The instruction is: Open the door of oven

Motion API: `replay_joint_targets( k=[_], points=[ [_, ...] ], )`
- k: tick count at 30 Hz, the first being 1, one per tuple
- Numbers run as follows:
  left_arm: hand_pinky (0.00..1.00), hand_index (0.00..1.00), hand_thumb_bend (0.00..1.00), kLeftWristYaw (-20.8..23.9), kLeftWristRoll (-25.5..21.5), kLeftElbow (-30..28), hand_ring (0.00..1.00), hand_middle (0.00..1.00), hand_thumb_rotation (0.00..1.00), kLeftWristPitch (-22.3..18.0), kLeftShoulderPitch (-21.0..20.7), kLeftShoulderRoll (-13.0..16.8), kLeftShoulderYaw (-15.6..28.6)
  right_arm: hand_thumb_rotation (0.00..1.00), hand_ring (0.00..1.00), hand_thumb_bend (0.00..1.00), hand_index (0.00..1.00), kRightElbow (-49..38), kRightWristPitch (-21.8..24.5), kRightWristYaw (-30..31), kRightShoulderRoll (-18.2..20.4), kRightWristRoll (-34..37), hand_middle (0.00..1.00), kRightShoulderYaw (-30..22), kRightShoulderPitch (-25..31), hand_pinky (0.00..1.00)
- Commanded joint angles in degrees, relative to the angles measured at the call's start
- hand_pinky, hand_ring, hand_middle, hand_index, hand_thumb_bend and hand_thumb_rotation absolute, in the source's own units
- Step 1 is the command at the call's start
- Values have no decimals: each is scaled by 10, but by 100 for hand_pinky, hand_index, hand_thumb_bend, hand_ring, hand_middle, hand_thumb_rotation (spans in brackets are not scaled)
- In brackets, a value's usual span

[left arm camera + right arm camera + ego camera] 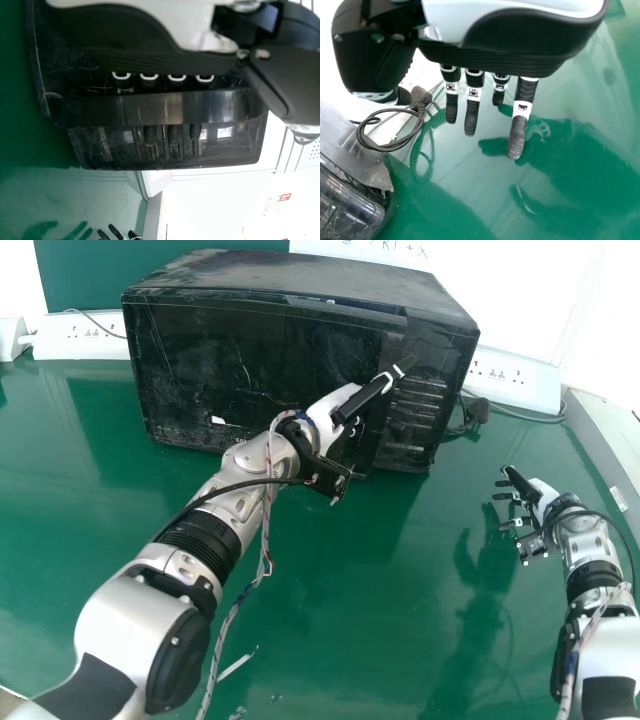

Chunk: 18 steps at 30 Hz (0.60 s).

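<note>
Right hand (543, 498) idle over counter (390, 630), fingers loosely extended; left hand (332, 410) at oven front, fingers near straight, apparently slipped behind handle (170, 108), no curled grip; door (240, 375) looks closed, oven (300, 282) at counter's far side; step: seating the hook; next: bend fingers, pull outward; shallow hook could slip.
</note>
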Motion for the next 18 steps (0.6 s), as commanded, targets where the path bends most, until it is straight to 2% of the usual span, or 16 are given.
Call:
replay_joint_targets(
  k=[1,3,10,12,15,18],
  points=[
    [71,86,100,-23,1,-1,76,81,85,-20,-5,-30,-8,47,73,52,85,13,4,18,21,4,79,3,25,63],
    [69,87,100,-24,4,0,76,82,85,-26,-2,-32,-12,47,73,52,87,13,2,19,21,5,80,2,26,64],
    [65,86,100,-39,-7,0,75,82,84,-25,0,-37,-1,46,73,56,85,15,11,14,20,1,79,6,25,65],
    [63,86,100,-49,-11,0,75,82,84,-27,1,-38,3,51,75,54,82,14,9,18,20,-4,79,12,24,68],
    [61,84,100,-60,-15,-1,73,81,83,-27,4,-40,5,49,72,53,82,14,10,11,22,-3,77,12,24,64],
    [58,80,100,-69,-22,-1,70,79,82,-23,5,-41,9,48,74,55,85,15,13,12,22,0,79,9,24,68]
  ],
)
